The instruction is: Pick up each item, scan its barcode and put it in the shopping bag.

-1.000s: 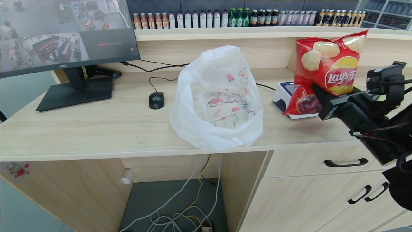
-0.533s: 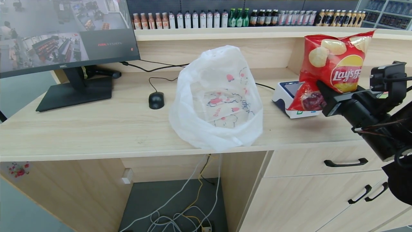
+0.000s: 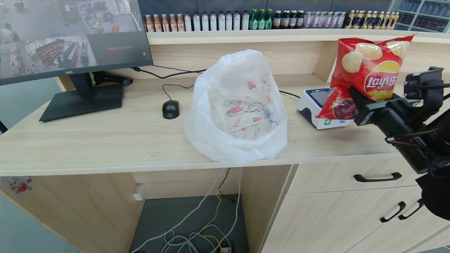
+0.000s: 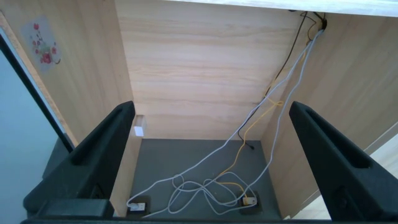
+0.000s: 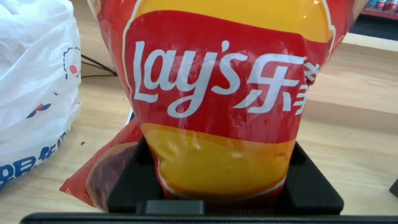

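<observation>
Head view: your right gripper (image 3: 367, 102) pinches the red foil crisp bag (image 3: 371, 63) by its base; tilt its barcode side down over the white-and-blue scanner (image 3: 316, 109), holding steady.

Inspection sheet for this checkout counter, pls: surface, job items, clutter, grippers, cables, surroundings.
Surface: light wooden counter, drawers beneath.
Job's things: red crisp bag held upright beside white-and-blue scanner; white translucent plastic shopping bag open mid-counter.
Clutter: black computer mouse, black monitor.
Grippers: right gripper shut on the red crisp bag; left gripper open, below the counter.
Cables: grey and yellow cables hanging to the floor.
Surroundings: row of bottles on shelf behind.
</observation>
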Available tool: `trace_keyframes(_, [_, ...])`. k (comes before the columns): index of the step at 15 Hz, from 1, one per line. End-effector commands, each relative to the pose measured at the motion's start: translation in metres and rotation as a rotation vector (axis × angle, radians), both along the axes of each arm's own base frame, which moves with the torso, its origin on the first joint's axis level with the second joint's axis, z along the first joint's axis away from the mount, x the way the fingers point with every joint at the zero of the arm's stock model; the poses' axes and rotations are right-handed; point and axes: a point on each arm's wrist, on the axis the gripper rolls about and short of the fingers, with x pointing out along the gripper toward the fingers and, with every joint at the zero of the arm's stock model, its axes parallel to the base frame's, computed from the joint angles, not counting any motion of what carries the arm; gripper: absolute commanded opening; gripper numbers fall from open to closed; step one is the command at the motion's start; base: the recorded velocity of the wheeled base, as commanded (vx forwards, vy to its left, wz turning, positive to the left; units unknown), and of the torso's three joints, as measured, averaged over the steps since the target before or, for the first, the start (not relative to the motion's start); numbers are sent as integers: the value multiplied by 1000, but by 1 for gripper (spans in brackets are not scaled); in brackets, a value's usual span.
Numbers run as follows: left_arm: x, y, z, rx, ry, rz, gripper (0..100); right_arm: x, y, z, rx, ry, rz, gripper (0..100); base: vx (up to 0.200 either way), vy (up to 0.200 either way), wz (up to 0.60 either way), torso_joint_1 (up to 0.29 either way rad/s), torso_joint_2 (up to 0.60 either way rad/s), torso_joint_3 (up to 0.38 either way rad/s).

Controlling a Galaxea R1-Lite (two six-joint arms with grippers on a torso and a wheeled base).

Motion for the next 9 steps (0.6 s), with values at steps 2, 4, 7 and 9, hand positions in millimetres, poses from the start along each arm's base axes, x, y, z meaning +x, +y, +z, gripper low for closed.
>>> trace_keyframes(2, [0, 0, 0, 0, 0, 0, 100, 3, 0, -2, -2, 8, 0, 0, 0, 0, 0, 0, 0, 0])
trace_keyframes(4, [0, 0, 0, 0, 0, 0, 100, 4, 0, -4, -2, 13, 0, 0, 0, 0, 0, 0, 0, 0])
trace_keyframes(7, [0, 0, 0, 0, 0, 0, 100, 3, 0, -3, -3, 11, 0, 0, 0, 0, 0, 0, 0, 0])
trace_keyframes(9, [0, 0, 0, 0, 0, 0, 100, 3, 0, -3, -3, 9, 0, 0, 0, 0, 0, 0, 0, 0])
